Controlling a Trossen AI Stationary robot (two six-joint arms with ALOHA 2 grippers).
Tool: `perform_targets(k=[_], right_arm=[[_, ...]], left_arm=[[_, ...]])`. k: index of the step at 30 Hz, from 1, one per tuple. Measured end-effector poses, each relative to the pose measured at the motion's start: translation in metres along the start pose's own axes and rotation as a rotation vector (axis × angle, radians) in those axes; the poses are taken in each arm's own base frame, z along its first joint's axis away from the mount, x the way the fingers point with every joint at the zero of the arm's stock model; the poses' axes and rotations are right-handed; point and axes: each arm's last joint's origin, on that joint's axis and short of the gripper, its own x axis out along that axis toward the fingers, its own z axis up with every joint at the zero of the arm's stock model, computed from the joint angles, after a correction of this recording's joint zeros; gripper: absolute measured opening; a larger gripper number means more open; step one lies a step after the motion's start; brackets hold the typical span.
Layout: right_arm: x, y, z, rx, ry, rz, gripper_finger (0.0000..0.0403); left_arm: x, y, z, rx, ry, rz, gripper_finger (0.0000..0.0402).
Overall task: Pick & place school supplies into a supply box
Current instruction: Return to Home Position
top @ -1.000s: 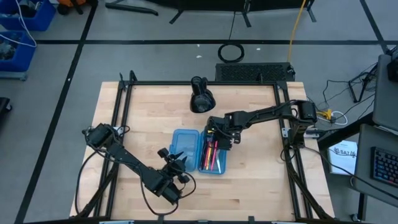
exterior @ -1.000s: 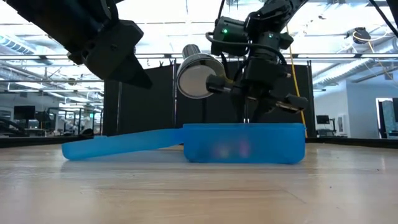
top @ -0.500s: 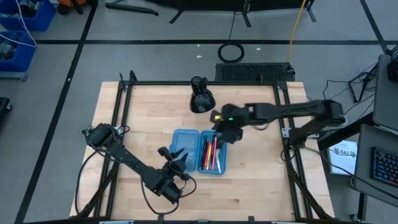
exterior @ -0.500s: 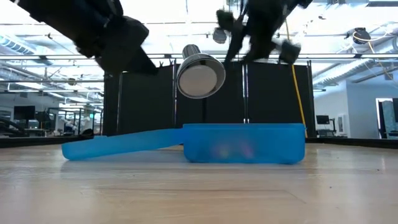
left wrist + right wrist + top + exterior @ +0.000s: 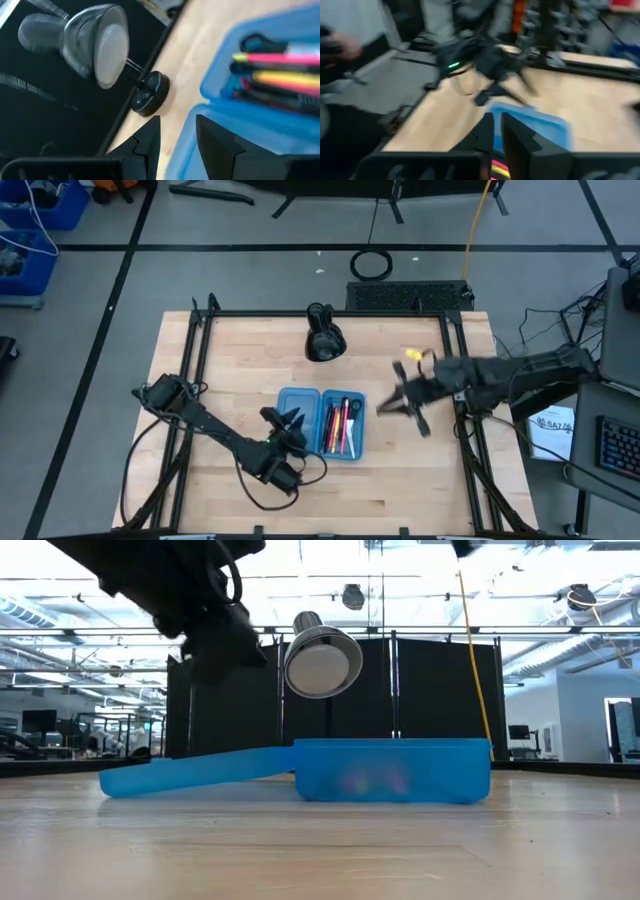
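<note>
The supply box (image 5: 320,423) lies open on the table, two light-blue halves joined along a long side. Its right half holds the school supplies (image 5: 340,425): pink, yellow, red and dark pens (image 5: 285,75) beside a black loop handle (image 5: 255,40). The empty left half (image 5: 200,772) slopes from the hinge down to the wood. My left gripper (image 5: 290,420) hovers open over that half's near-left part, its fingers (image 5: 217,145) above the half's rim without touching. My right gripper (image 5: 392,405) is raised between the box and the table's right edge, its fingers (image 5: 520,135) nearly together with nothing between them.
A black dome-headed lamp (image 5: 323,340) stands at the far middle of the table, behind the box (image 5: 320,660). Black frame rails (image 5: 200,360) run along the table's left, far and right sides. Bare wood lies near the front edge (image 5: 400,490).
My right gripper has risen from above the box's pen-filled half and swung away toward the table's right edge, rolling its wrist as it went. My left gripper has rolled and edged slightly toward the box's empty half. The box and pens have stayed put.
</note>
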Motion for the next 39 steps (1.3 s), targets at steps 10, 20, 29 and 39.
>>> perform_targets(k=[10,20,29,39], right_arm=[[0.012,0.005,-0.084,-0.069,-0.096,-0.195,0.0002],[-0.015,-0.007,-0.075,-0.201,-0.171,-0.252,0.0001],[-0.032,-0.01,-0.102,-0.177,-0.325,-0.229,0.0],[-0.032,-0.018,-0.153,0.028,-0.386,-0.275,0.0]], left_arm=[[-0.016,0.063,0.068,0.247,-0.129,-0.459,0.0071],[-0.029,0.207,0.092,0.052,-0.54,-0.73,0.0004],[-0.009,0.221,-0.024,-0.227,-0.612,-0.75,0.0004],[0.008,0.193,-0.118,-0.463,-0.806,-0.735,0.0002]])
